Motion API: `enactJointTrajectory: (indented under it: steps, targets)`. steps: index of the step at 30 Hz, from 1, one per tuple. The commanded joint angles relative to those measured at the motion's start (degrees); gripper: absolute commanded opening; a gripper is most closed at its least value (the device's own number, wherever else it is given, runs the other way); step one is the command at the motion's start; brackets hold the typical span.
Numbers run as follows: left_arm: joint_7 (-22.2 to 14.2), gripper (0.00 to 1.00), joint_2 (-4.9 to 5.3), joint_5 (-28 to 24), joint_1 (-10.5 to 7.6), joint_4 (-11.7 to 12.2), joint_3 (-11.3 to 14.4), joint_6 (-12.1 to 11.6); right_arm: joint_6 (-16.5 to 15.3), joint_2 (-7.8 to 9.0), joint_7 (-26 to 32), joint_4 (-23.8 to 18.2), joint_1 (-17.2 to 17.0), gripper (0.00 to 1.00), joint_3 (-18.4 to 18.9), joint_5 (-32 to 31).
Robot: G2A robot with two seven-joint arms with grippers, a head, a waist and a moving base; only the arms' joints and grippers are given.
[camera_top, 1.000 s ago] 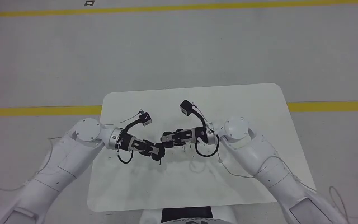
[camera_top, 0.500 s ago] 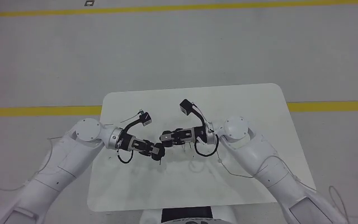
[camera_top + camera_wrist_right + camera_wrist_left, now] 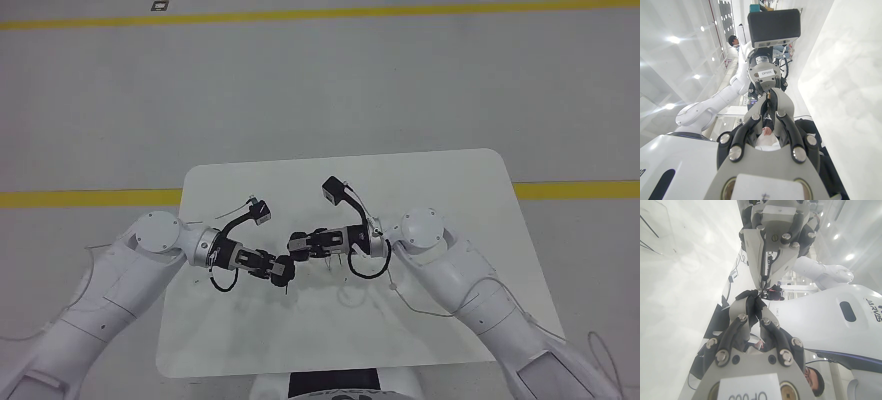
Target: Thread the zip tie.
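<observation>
Pinching, left tool: the left tool point(image 3: 753, 298) has its black-padded fingers pressed together on the zip tie point(image 3: 762, 289), which leaves the tips as a thin black strand.
Pinching, right tool: the right tool point(image 3: 769, 95) has its grey fingers closed to a narrow point. In the left wrist view the same strand runs up into that point, so this tool nips another part of the tie.
Zip tie, place: in the air between the two tool tips, off the worktop point(image 3: 440, 190), bridging the small gap from one tip to the other.
Zip tie, detail: too thin to tell head from tail, or whether one has entered the other.
Tools, relation: tip to tip and nearly in line, just beside each other, parted only by the short stretch of tie.
Tools, place in the top view: over the middle depth of the worktop, left of its centre, with the left tool slightly nearer the robot than the right.
Arms: both bent inward toward the meeting point.
Worktop: white, with rounded corners.
Floor: the floor point(image 3: 320, 90) is grey, with a yellow line point(image 3: 90, 197) passing behind the worktop.
</observation>
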Motion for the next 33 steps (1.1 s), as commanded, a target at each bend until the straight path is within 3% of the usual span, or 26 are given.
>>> enactJointTrajectory:
  steps: [1,13,14,15,33]
  targets:
    - [0.00,0.00,0.00,0.00,0.00,0.00,0.00,0.00,-0.02,0.02,-0.11,0.01,-0.03,0.03,0.05,-0.01]
    - [0.00,0.00,0.00,0.00,0.00,0.00,0.00,0.00,-0.50,0.19,-0.53,-0.13,-0.47,0.00,0.57,0.27]
    - [0.00,0.35,0.00,0.00,0.00,0.00,0.00,0.00,-0.52,0.21,-0.53,-0.15,-0.51,0.00,0.61,0.28]
    - [0.00,1.00,0.00,0.00,0.00,0.00,0.00,0.00,-0.55,0.22,-0.57,-0.17,-0.56,0.00,0.65,0.30]
    - [0.00,1.00,0.00,0.00,0.00,0.00,0.00,0.00,-0.46,0.70,-4.80,-1.11,-2.33,0.00,2.74,0.15]
